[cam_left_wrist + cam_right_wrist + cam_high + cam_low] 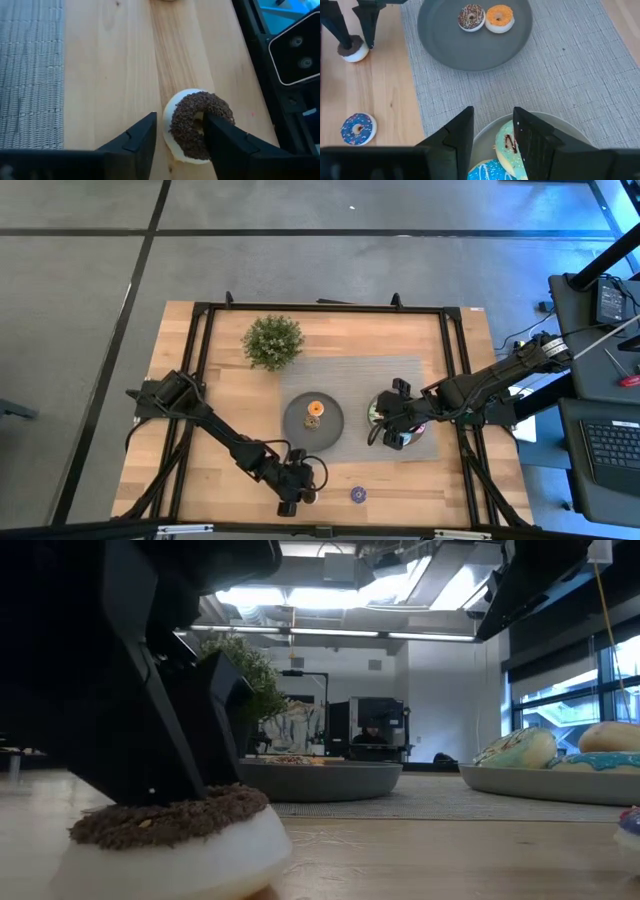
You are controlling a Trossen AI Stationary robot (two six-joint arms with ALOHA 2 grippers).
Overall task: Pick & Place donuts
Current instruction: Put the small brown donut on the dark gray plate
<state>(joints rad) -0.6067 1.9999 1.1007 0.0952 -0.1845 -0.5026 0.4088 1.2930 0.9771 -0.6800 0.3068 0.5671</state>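
Observation:
A chocolate-sprinkled donut (197, 131) with a white base lies flat on the wood near the table's front edge. My left gripper (180, 122) is open over it, one fingertip at the hole and the other beside the outer rim. A blue-iced donut (358, 128) lies on the wood to its right. An orange donut (499, 18) and a small brown one (471, 17) lie on the dark plate (445, 50). My right gripper (492, 112) hangs open above the pale bowl (560, 125), which holds a green donut (505, 142) and a blue one (487, 171). My left gripper comes slanting down from the far left. One fingertip (212, 125) stands at the hole's edge (199, 119) of the chocolate donut. The other fingertip (149, 127) stands outside the white rim, with a strip of wood between. Whether the inner finger touches the donut, I cannot tell.
A grey woven mat (400, 375) lies under the plate and bowl. A small potted plant (272, 340) stands at the far left of the mat. Black frame rails (200, 360) run along the table's sides. Bare wood lies on the left half.

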